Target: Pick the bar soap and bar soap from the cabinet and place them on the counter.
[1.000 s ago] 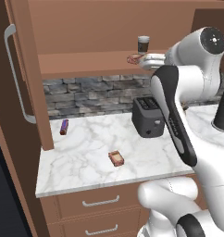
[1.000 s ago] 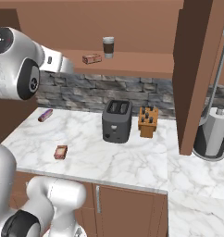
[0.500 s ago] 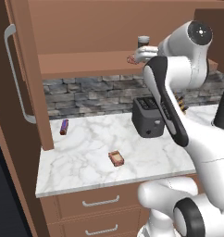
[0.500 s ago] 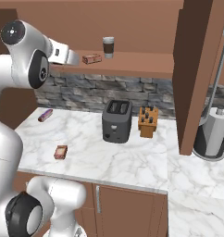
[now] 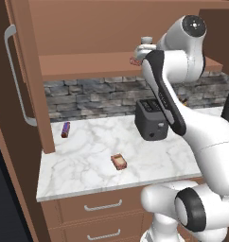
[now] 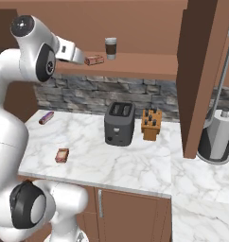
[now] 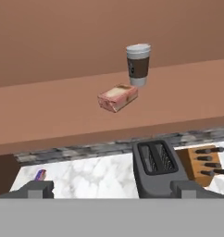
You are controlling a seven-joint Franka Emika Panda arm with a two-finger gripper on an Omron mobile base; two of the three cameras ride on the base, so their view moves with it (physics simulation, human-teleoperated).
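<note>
Raised to the open cabinet (image 5: 31, 71), jaws spread wide and holding nothing: the gripper (image 6: 81, 57) just short of the bar soap on the shelf (image 7: 117, 97), lined up with the shelf edge. Lying flat near the front of the plain brown shelf, that bar, with the brown-and-white paper cup (image 7: 138, 65) standing upright close behind and to one side. Already down on the marble counter (image 5: 88, 165), the other bar soap (image 5: 118, 161), well apart from the dark toaster (image 6: 118, 123), the knife block (image 6: 151, 125) and the small purple stick (image 5: 65, 129) by the stone backsplash.

Likely the step in hand: the reach for the second bar. Best done by advancing level with the shelf, fingertips (image 7: 37, 189) passing either side of the bar across its narrower width, low enough to catch the rim yet clear of the shelf board. Worth keeping away from the cup, easily tipped by a finger swinging wide. Closing only once the bar sits squarely between the pads, then withdrawing straight out before lowering toward the counter.
</note>
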